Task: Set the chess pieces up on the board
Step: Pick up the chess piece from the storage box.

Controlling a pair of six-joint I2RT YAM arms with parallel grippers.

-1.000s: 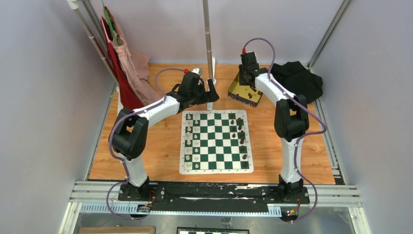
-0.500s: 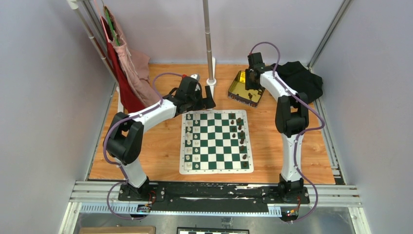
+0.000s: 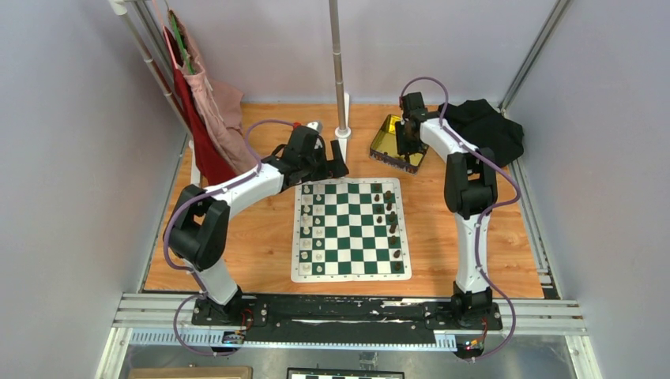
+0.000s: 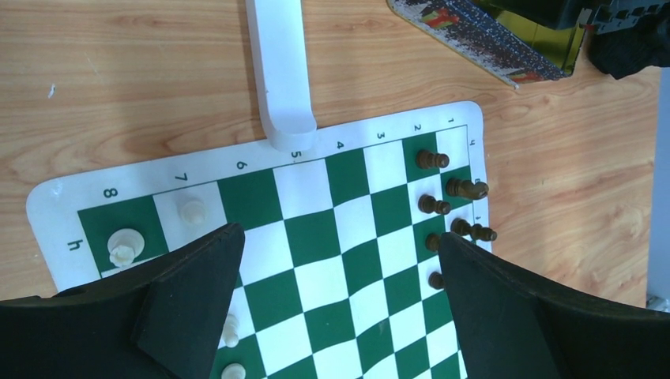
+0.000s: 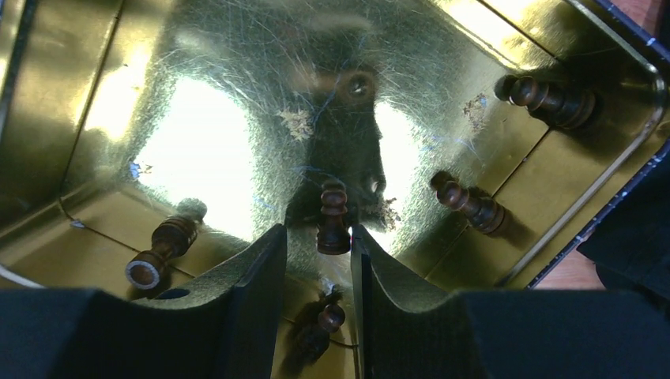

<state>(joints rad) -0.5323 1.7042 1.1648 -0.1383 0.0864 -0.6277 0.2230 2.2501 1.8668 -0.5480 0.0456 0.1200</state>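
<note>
Dark chess pieces (image 3: 390,213) are partly filling the board's (image 3: 348,260) right side. The open right tool (image 5: 318,230) is straddling another in the tin (image 5: 79,95). The left tool (image 4: 340,234) is gaping empty.

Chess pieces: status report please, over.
Left end effector open over board. Right end effector open, astride a dark pawn in tin. Nothing in the way.

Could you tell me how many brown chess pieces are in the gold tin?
5 chess pieces: one in the tin's right corner, one right of centre, one between the right gripper's jaws, one at left, one nearest the camera. Others may be hidden.
</note>
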